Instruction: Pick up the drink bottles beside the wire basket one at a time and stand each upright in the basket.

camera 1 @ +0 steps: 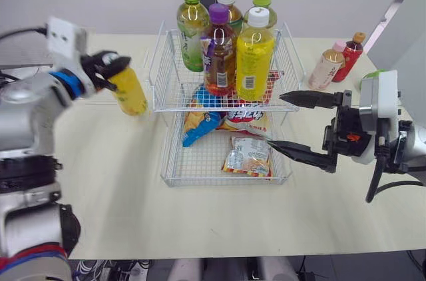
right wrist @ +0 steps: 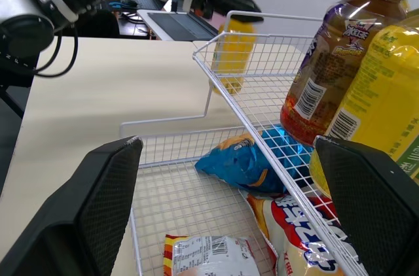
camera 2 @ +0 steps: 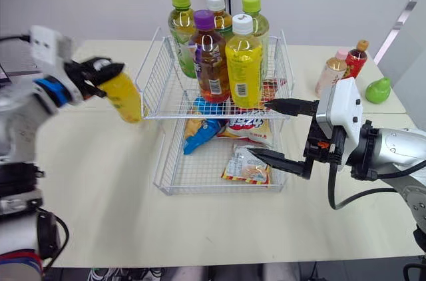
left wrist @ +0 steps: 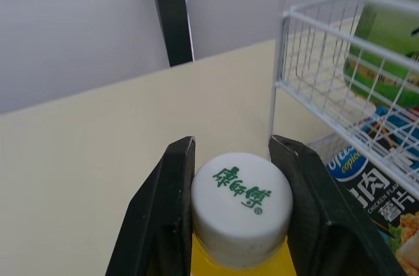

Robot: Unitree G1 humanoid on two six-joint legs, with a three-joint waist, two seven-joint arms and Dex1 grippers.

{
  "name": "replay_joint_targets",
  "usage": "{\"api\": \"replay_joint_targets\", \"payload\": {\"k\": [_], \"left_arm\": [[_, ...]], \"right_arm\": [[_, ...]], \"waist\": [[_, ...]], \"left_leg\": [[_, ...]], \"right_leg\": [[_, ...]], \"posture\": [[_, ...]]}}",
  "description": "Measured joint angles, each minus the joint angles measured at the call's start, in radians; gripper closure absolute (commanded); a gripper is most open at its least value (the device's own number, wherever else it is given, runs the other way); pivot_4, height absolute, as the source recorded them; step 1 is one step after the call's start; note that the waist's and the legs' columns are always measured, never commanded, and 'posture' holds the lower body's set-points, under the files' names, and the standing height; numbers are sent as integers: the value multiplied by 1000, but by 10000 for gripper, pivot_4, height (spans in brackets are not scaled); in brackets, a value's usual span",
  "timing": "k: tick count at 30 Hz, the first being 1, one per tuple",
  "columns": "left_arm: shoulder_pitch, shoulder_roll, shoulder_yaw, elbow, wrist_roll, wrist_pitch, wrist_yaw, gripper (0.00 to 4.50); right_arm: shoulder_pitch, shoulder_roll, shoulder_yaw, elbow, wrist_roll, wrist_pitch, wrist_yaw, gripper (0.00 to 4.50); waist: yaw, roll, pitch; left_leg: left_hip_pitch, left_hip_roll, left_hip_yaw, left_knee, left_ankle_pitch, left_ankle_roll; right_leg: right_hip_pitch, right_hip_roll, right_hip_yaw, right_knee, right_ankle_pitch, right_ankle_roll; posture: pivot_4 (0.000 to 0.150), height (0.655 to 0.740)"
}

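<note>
eight bottles, three snack bags

A yellow bottle, its white cap lettered in green, between the left gripper's black fingers; just beside that gripper, a white wire basket.

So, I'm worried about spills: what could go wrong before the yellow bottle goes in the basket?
The left end effector pinches the yellow bottle only at its cap, tilted, so it may swing or slip. The top tier of the basket already holds five bottles; the newcomer could topple one.
</note>
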Motion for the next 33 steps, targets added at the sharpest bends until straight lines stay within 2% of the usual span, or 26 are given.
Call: {"api": "replay_joint_targets", "payload": {"k": [4, 7, 12, 17, 20, 24, 33], "left_arm": [[-157, 122, 1, 40, -67, 92, -125, 31290], [-312, 173, -21, 90, -97, 151, -204, 31291], [-602, 193, -159, 228, -103, 267, -330, 31291], [-790, 152, -239, 289, -100, 313, -429, 31291], [-844, 97, -264, 359, -84, 313, -459, 31291], [-835, 47, -292, 381, -60, 299, -481, 31291], [-639, -82, -298, 375, 2, 162, -459, 31291]], "right_arm": [[-45, -4, -31, 30, 60, 12, 5, 0], [-82, -13, -45, 48, 95, 22, 8, 0], [-98, -26, -47, 59, 115, 31, 11, 0], [-104, -26, -46, 64, 116, 45, 1, 0], [-119, -26, -44, 62, 119, 53, -15, 0], [-135, -26, -40, 58, 126, 64, -34, 0], [-143, -23, -24, 75, 124, 65, -38, 0]], "waist": [[0, 0, 0], [-1, 0, 0], [-2, -1, 1], [-4, -1, 1], [-4, 0, 1], [-7, 0, 1], [-8, 0, 1]], "left_leg": [[0, 0, 1, 0, 0, 0], [0, 0, 1, 0, 0, 0], [-1, 0, 0, 1, 0, 0], [-1, 1, 1, 0, 0, 0], [-1, 1, 1, 0, 0, 0], [-1, 1, 1, 0, 0, 0], [-3, 1, 1, 0, 0, 0]], "right_leg": [[0, 0, -1, 0, 0, 0], [0, 0, -1, 0, 0, 0], [0, 2, -1, 0, -1, 1], [-1, 2, -1, 1, -1, 1], [-1, 2, -1, 1, -1, 1], [-1, 2, 0, 1, -1, 1], [-3, 1, 1, 1, -1, 0]], "posture": [[1500, 7378], [1500, 7378], [1500, 7378], [1500, 7378], [1500, 7378], [1500, 7378], [1500, 7378]]}}
